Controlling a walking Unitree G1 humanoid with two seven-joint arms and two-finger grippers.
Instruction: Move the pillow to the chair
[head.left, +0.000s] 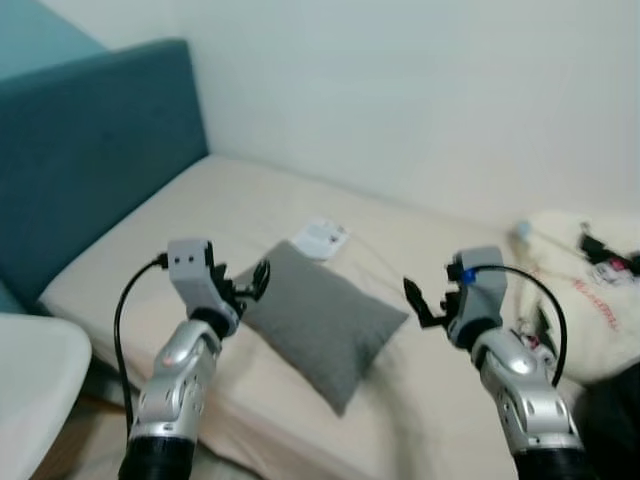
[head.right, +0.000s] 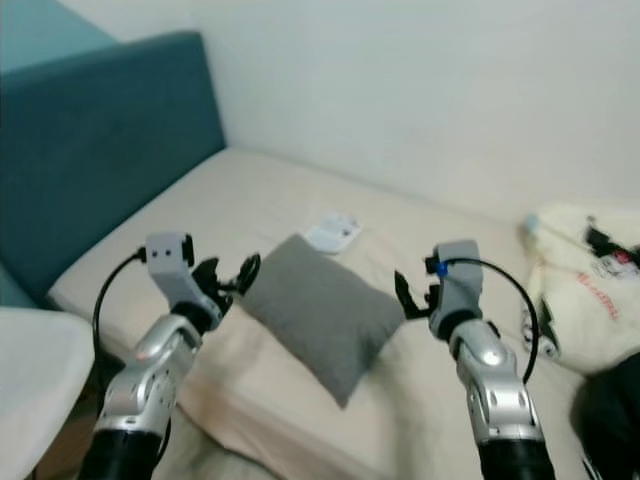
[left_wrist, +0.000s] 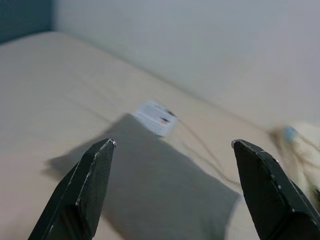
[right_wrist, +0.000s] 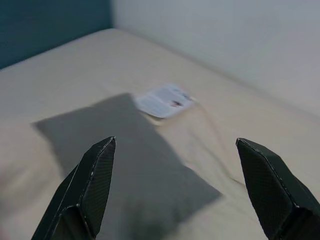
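Between both spread jaws, pillow (head.left: 320, 322).

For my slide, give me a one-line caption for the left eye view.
Both grippers, left and right, hover with open jaws on either side of a grey rectangular fabric pillow on a beige bed.

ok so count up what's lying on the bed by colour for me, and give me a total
Grey: 1, the pillow
White: 1, the small white packet by the pillow's far corner
Cream: 1, the bundle on the robot's right side of the bed
Black: 1, the item by the cream bundle
Total: 4
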